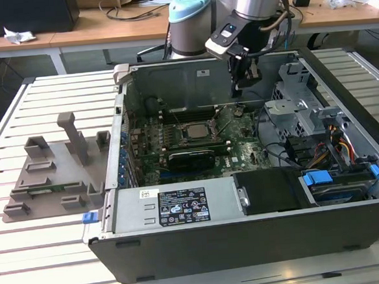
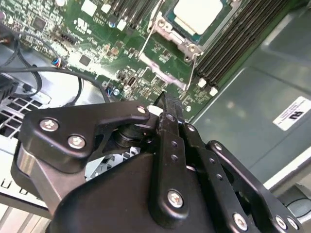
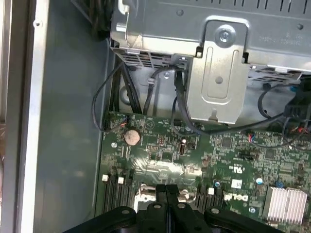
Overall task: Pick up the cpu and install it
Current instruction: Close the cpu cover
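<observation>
The cpu (image 1: 194, 130) is a silvery square lying flat in the motherboard socket inside the open computer case (image 1: 184, 253); in the second wrist view the cpu (image 2: 197, 14) sits inside the metal socket frame. The frame's hinged metal plate (image 2: 165, 73) stands swung open beside it. My gripper (image 1: 236, 90) hangs above the board, toward the exterior view's right of the socket and clear of the chip. In both wrist views its black fingers are pressed together, gripper (image 2: 167, 101) and gripper (image 3: 166, 188), with nothing visible between them.
A grey plastic holder tray (image 1: 48, 171) lies on the slatted table at the exterior view's left. Inside the case are a metal drive cage (image 3: 214, 73), loose black cables (image 3: 141, 97), memory slots (image 2: 238, 43) and a silver-grey power supply (image 1: 271, 191).
</observation>
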Robot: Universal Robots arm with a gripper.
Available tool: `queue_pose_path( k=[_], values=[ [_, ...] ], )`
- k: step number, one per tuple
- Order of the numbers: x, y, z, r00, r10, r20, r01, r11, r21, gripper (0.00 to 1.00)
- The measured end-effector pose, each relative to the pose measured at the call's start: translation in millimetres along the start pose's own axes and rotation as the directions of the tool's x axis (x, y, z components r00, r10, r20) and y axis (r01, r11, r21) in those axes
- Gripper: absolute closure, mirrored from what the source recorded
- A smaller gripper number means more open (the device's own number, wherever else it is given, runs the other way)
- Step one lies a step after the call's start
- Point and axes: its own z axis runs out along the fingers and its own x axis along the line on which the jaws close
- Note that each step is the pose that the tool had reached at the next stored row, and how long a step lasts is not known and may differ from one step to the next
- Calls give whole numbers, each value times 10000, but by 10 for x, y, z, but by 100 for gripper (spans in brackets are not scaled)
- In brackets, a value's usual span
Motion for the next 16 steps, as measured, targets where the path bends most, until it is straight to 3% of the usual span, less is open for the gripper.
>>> queue_pose_path(
  k=[5,16],
  values=[
    [14,87,123,10000,-73,4,73,10000,8,89],
    [-7,71,395,9999,-115,8,115,9999,10,89]
  ],
)
